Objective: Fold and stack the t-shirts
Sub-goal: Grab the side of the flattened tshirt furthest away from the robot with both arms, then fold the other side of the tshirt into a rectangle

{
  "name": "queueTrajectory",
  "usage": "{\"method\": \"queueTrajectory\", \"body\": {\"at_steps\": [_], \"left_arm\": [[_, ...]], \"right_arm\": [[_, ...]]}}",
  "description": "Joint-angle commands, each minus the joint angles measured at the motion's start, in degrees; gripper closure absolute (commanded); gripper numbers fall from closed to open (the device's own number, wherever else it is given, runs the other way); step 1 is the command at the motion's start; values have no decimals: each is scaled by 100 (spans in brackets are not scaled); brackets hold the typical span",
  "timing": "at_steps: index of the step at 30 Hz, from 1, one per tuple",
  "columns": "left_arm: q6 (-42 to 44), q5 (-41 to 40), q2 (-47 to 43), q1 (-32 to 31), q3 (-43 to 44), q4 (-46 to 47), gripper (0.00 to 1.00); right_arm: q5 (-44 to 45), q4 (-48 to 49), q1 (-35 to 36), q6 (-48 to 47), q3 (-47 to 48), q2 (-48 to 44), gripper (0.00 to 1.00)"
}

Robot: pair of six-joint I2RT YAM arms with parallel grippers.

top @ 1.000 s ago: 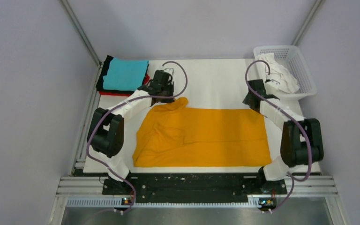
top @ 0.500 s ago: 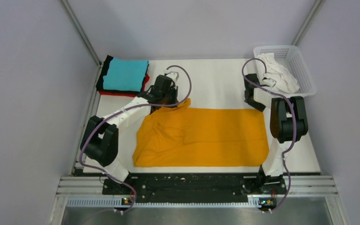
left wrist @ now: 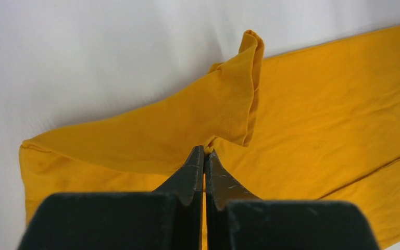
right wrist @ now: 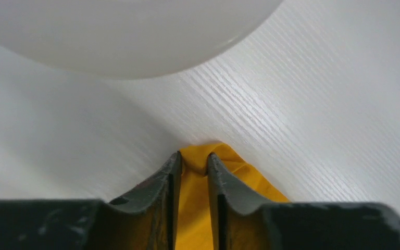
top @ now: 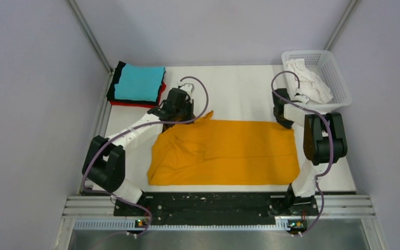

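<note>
**A:** Where is the orange shirt [top: 229, 151]?

**B:** It is spread across the middle of the white table [top: 239, 88] as a wide rectangle. The right half is smooth. The left half is rumpled, with soft folds lying over each other.

**A:** And the left gripper [left wrist: 204, 152]?

**B:** It is at the shirt's far left corner. The black jaws are pressed together on a fold of the cloth, and a thin orange sliver shows between them. Just past the tips a flap stands up, with a stitched hem along its edge.

**A:** The right gripper [right wrist: 194, 159]?

**B:** It is at the far right corner. Its fingers [right wrist: 169, 177] stand either side of the corner with a narrow gap between them. Bunched orange cloth fills that gap, so it looks pinched. From above, the wrist covers the tips.

**A:** Anything hard to make out?

**B:** A pale blur [right wrist: 125, 36] fills the top of the right wrist view. It is rounded and I cannot tell what it is. The table beneath it shows a fine ribbed grain.

**A:** Where are the other shirts?

**B:** There is a folded stack at the far left corner. The cyan shirt [top: 139, 82] lies on top, square and flat. The red shirt [top: 135, 103] and the black shirt [top: 115, 83] show only as edges beneath it. The white shirt [top: 307, 80] lies crumpled in the mesh basket [top: 338, 78] at the far right, its shape lost in the creases.
</note>
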Motion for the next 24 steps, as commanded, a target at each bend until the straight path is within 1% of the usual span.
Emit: {"method": "queueTrajectory", "body": {"at_steps": [1, 2, 5, 10, 12, 17, 24], "left_arm": [[-136, -19, -395, -23, -137, 281, 100], [-142, 8, -424, -28, -154, 285, 100], [-158, 47, -499, -36, -196, 294, 100], [-399, -12, -696, -39, -333, 296, 100], [-486, -15, -821, -69, -421, 319, 100], [-705, -32, -1244, -185, -796, 434, 100], [-1149, -467, -1943, -476, -1347, 319, 100]], "right_arm": [[50, -90, -43, 95, -176, -255, 80], [40, -49, -40, 55, -157, -260, 84], [-29, 82, -39, -164, -67, -289, 100], [-290, 438, -14, -489, -213, -705, 100], [-349, 524, 17, -592, -415, -1015, 100], [-860, 811, 34, -959, -1065, -1795, 100], [-1026, 754, 92, -1072, -1675, -2731, 100]]}}
